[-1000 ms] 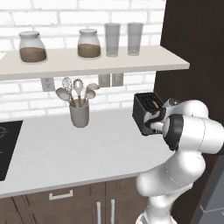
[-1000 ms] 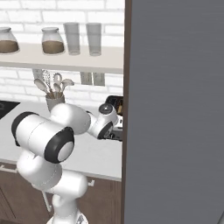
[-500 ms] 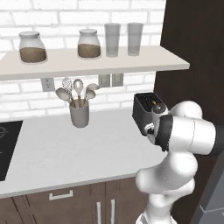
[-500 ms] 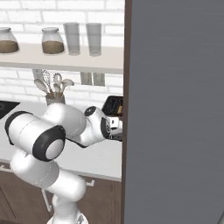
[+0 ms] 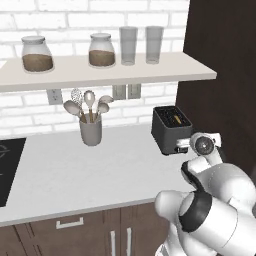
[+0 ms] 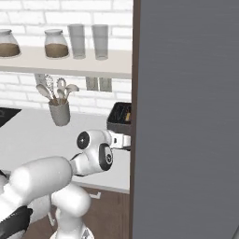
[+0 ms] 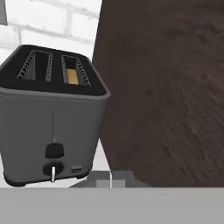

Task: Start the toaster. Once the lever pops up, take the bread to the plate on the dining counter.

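The dark grey toaster (image 5: 170, 131) (image 6: 118, 119) (image 7: 52, 118) stands at the right end of the white worktop, against a tall dark panel. The bread (image 7: 72, 77) (image 5: 177, 120) sits low in the slot nearer the panel. The lever (image 7: 54, 151) is a black tab at the bottom of its track on the narrow end face, above a small knob (image 7: 52, 169). My gripper (image 5: 183, 146) (image 6: 122, 140) (image 7: 110, 180) is shut on nothing, just in front of that end face and slightly to its right. The plate and the dining counter are out of view.
A grey utensil crock (image 5: 91, 132) (image 6: 59, 113) stands left of the toaster. Above runs a shelf (image 5: 100, 75) with jars and glasses. The dark panel (image 5: 220, 75) (image 6: 186, 116) walls off the right side. A black cooktop (image 5: 7, 167) lies at far left.
The jaws have closed. The arm's elbow has swung down and forward while the hand stayed close to the toaster's end face.
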You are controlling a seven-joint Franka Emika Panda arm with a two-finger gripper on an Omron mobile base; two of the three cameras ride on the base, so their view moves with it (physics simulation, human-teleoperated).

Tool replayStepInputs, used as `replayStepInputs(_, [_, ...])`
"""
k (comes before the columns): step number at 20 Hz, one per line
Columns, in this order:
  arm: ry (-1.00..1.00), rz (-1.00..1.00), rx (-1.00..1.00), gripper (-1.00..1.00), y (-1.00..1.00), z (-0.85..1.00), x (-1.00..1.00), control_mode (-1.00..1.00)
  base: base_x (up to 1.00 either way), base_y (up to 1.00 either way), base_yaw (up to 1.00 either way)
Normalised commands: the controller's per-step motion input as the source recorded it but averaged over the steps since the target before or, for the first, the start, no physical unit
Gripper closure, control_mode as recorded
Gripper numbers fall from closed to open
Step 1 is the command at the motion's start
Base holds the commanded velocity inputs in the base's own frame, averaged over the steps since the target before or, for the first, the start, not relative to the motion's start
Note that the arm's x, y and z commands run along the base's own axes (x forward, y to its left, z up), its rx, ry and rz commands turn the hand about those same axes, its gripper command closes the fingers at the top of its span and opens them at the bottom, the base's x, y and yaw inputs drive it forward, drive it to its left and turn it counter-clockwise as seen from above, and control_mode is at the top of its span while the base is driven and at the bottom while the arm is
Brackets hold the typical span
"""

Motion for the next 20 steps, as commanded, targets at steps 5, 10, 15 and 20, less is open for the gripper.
replayStepInputs(5, [-0.14, -0.12, 0.0, 1.0, 0.05, 1.0, -0.3, -1.0, 0.0, 0.0, 0.0])
replayStepInputs(10, [0.19, -0.02, 0.02, 1.0, 0.22, 1.0, -0.23, -1.0, 0.0, 0.0, 0.0])
replayStepInputs(15, [0.18, 0.0, 0.1, 1.0, 0.08, 0.51, -0.27, -1.0, 0.0, 0.0, 0.0])
replayStepInputs(20, [0.03, 0.0, 0.06, 1.0, 0.0, 0.22, -0.09, -1.0, 0.0, 0.0, 0.0])
